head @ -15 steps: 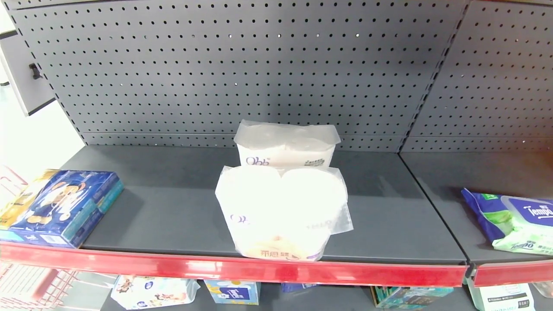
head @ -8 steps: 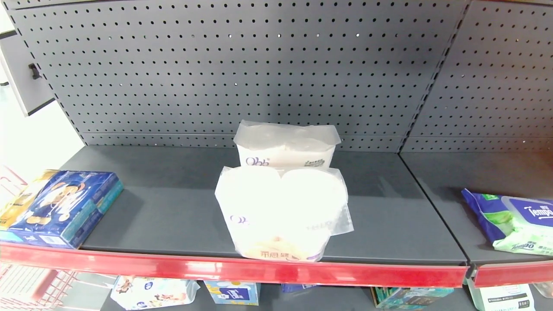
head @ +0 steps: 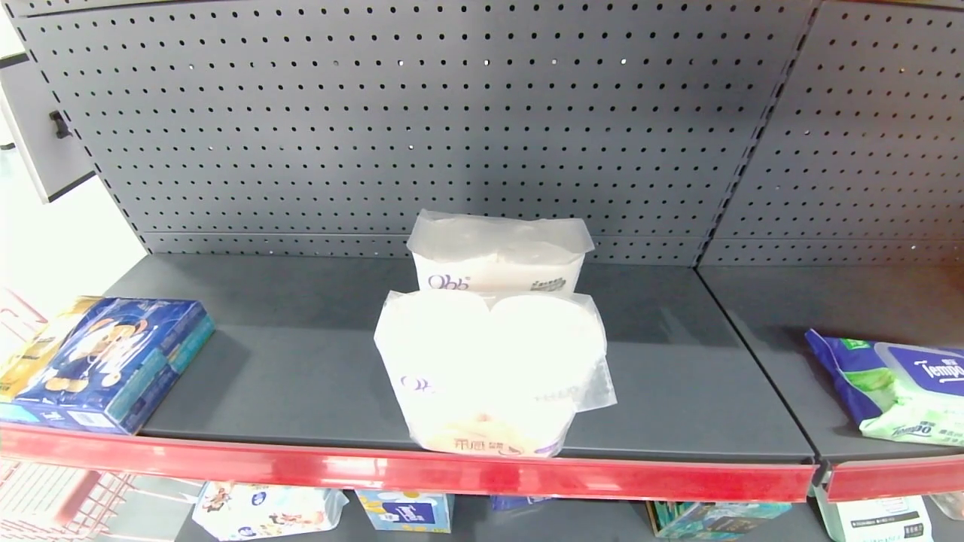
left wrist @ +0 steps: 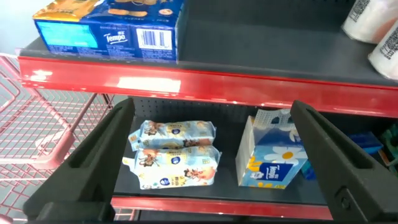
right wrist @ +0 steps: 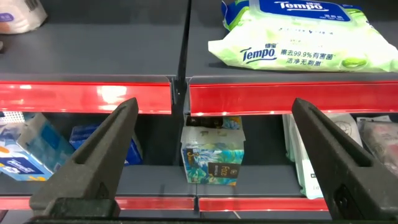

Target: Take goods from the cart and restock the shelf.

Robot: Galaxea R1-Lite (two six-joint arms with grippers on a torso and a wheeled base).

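Observation:
Two clear-wrapped packs of white paper rolls stand mid-shelf, the front pack (head: 489,369) by the red price rail (head: 452,470) and the rear pack (head: 498,252) behind it near the pegboard. The dark shelf (head: 301,361) also holds a blue tissue box (head: 105,361) at its left end and a green-and-blue wipes pack (head: 896,391) on the right section. The red wire cart (head: 45,500) sits low on the left. My left gripper (left wrist: 211,107) hangs open below the blue tissue box (left wrist: 112,28), holding nothing. My right gripper (right wrist: 214,104) is open under the wipes pack (right wrist: 292,37), also holding nothing.
On the lower shelf lie two stacked cartoon-print packs (left wrist: 174,162), a blue flowered tissue box (left wrist: 270,155) and a teal box (right wrist: 211,152). The cart's red wires (left wrist: 43,118) stand left of the shelf end. Bare shelf surface lies either side of the roll packs.

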